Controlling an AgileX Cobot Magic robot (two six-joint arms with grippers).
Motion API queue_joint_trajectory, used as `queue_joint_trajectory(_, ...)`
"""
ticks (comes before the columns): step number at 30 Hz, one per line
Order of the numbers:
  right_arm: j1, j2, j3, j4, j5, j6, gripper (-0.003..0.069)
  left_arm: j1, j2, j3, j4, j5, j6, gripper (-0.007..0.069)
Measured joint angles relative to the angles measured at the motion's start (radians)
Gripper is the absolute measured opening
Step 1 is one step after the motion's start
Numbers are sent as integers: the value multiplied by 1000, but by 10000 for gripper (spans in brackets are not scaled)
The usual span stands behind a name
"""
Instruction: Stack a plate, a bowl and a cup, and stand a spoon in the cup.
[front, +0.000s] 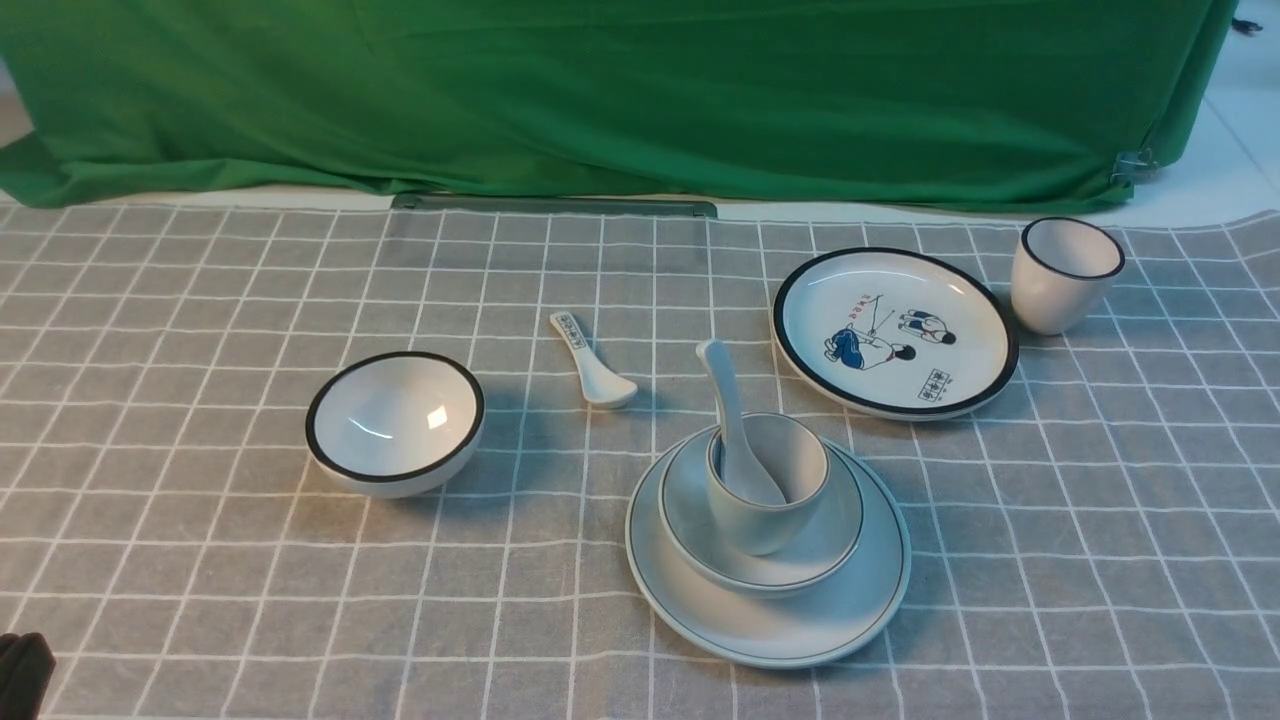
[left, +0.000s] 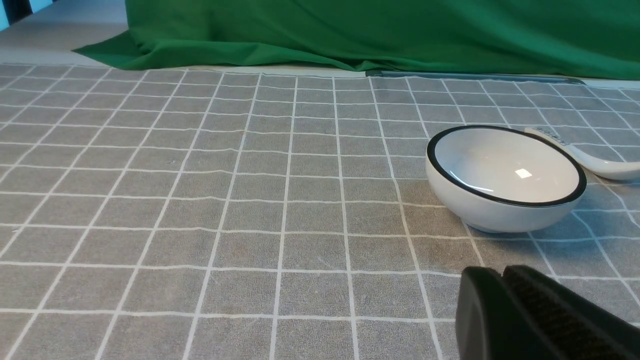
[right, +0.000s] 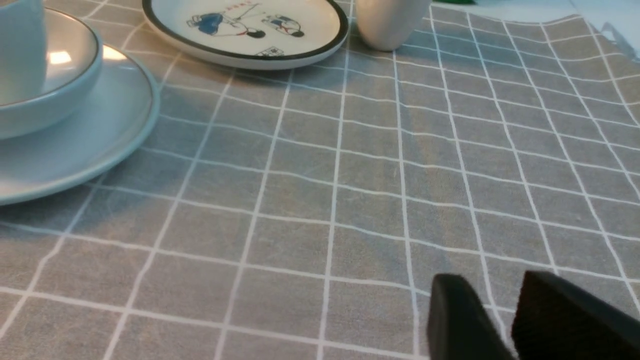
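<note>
The counter (front: 200, 560) is covered by a grey cloth with a white grid, and a green drape (front: 640, 90) hangs along its far edge. Largest of the dishes, the plate (front: 790, 630) lies near the front, a little right of centre, with the bowl (front: 815, 555) resting in its middle. Behind it to the right lies a black-rimmed plate with cartoon figures (front: 895, 332), apart from the stack. On the left side of the counter, well apart from the stack, stands a black-rimmed bowl (front: 395, 422). At the far right, just beside the cartoon plate, stands a white cup with a black rim (front: 1066, 274). The cup (front: 768, 480) sits upright inside the bowl, and the spoon (front: 738, 430) stands in it, scoop down, handle leaning up and to the left over the cup's rim. A short spoon with dark print on its handle (front: 590, 360) lies flat between the black-rimmed bowl and the stack, touching neither. The left gripper (left: 502, 280) hangs well above bare cloth near the black-rimmed bowl, its fingers (left: 550, 320) pressed together on nothing. The right gripper (right: 500, 300) hangs over bare cloth to the right of the stack, its fingers (right: 460, 320) a narrow gap apart and empty.
</note>
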Motion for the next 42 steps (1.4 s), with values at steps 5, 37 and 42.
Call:
queue_joint_trajectory(5,0,0,0,0,0,0,235,0,0,0,0,0,0,17)
queue_joint_trajectory(37,0,0,0,0,0,3,238,0,0,0,9,0,1,17)
queue_joint_trajectory(42,0,0,0,0,0,3,238,0,0,0,10,0,1,17)
